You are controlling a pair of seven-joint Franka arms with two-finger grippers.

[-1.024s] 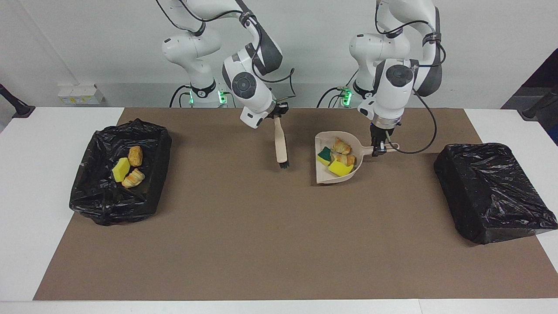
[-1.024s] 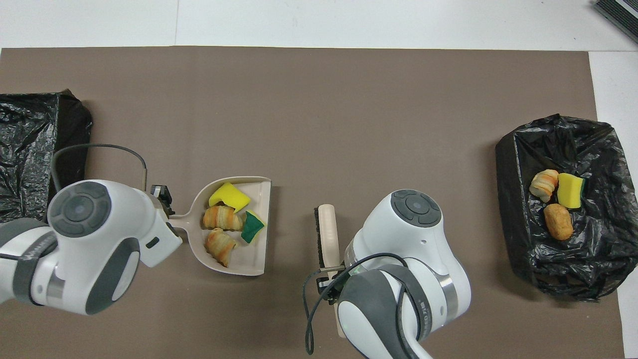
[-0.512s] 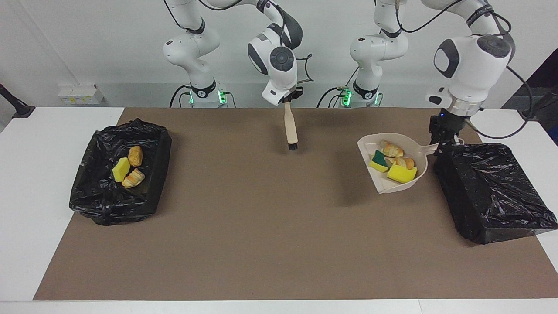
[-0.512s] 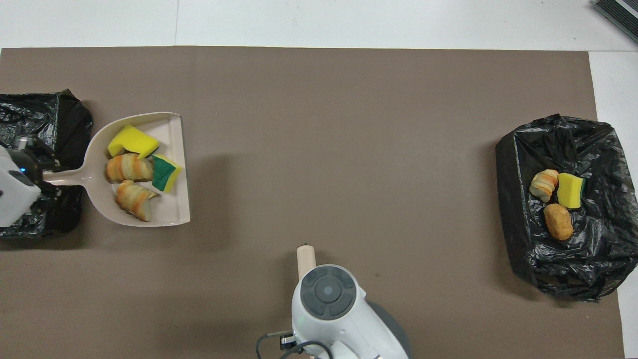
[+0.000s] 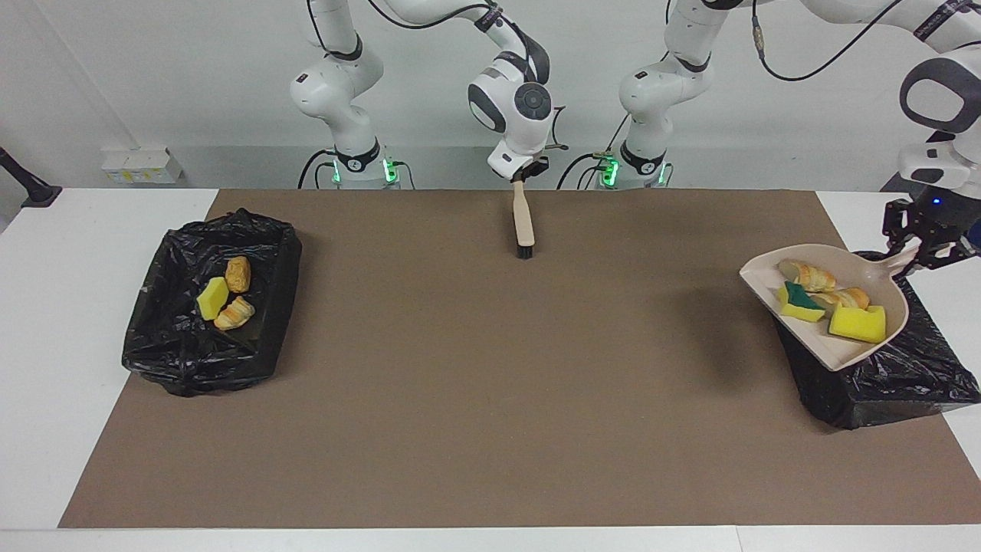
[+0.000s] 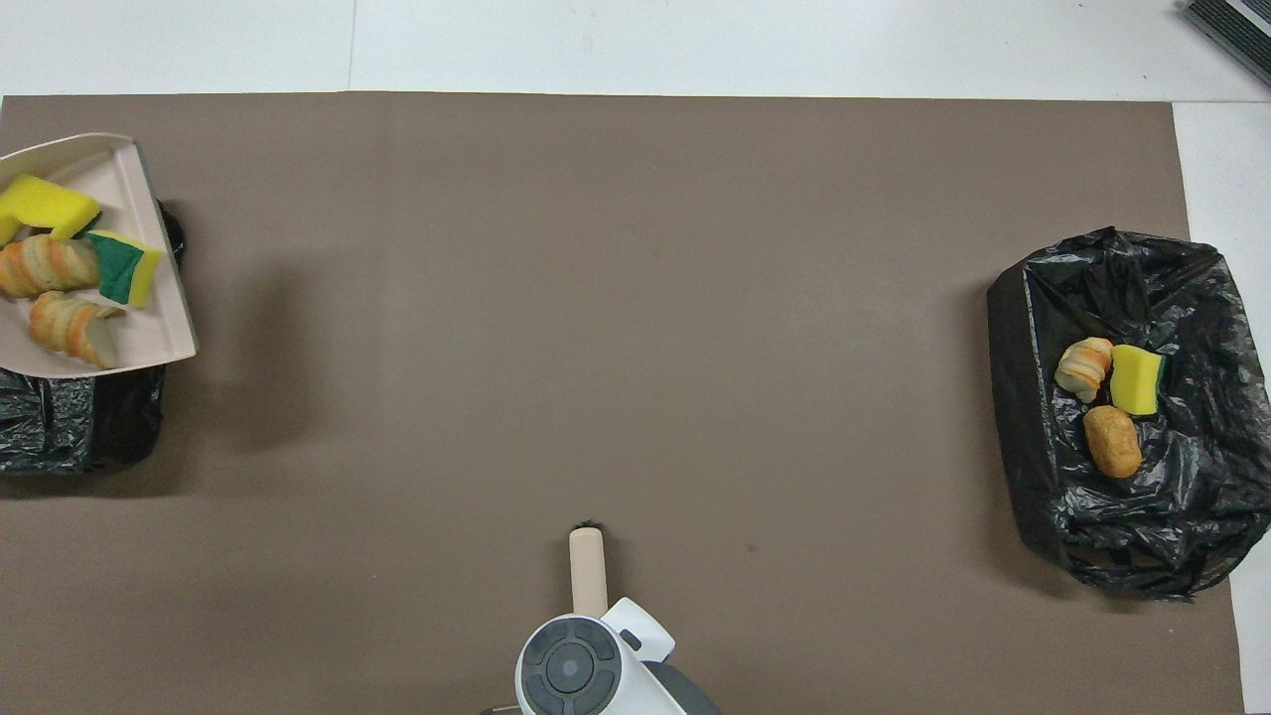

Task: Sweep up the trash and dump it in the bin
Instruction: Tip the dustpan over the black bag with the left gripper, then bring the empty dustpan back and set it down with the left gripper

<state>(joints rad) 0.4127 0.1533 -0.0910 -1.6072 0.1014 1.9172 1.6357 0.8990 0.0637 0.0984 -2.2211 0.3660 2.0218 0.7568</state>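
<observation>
The left hand [image 5: 917,247] grips the handle of a beige dustpan [image 5: 831,337], holding it in the air above the black-bagged bin [image 5: 904,376] at the left arm's end of the counter [image 5: 460,429]. The pan hangs tilted, its open lip lower than the handle and pointing toward the middle of the counter. Four pieces of trash ride in it: a yellow sponge wedge [image 5: 857,323], a green-topped sponge wedge [image 5: 799,303] and two golden-brown pastry bits [image 5: 806,274]; from overhead the same load [image 6: 62,263] shows in the pan [image 6: 139,338], which covers much of the bin [image 6: 70,427] beneath.

The right hand [image 5: 523,173] is closed on the handle of a small brush [image 5: 523,222], held over the brown mat [image 5: 475,368] close to the robots, about midway along the counter, with its dark bristles pointing down. From overhead only the brush's pale handle [image 6: 587,571] shows past the arm's wrist.

At the right arm's end of the counter sits a second black-bagged bin [image 5: 207,360], resting on the mat's edge. Inside it lie three more pieces of trash [image 5: 224,295]: one yellow sponge wedge [image 6: 1135,379] and two pastry bits [image 6: 1110,440], close together.
</observation>
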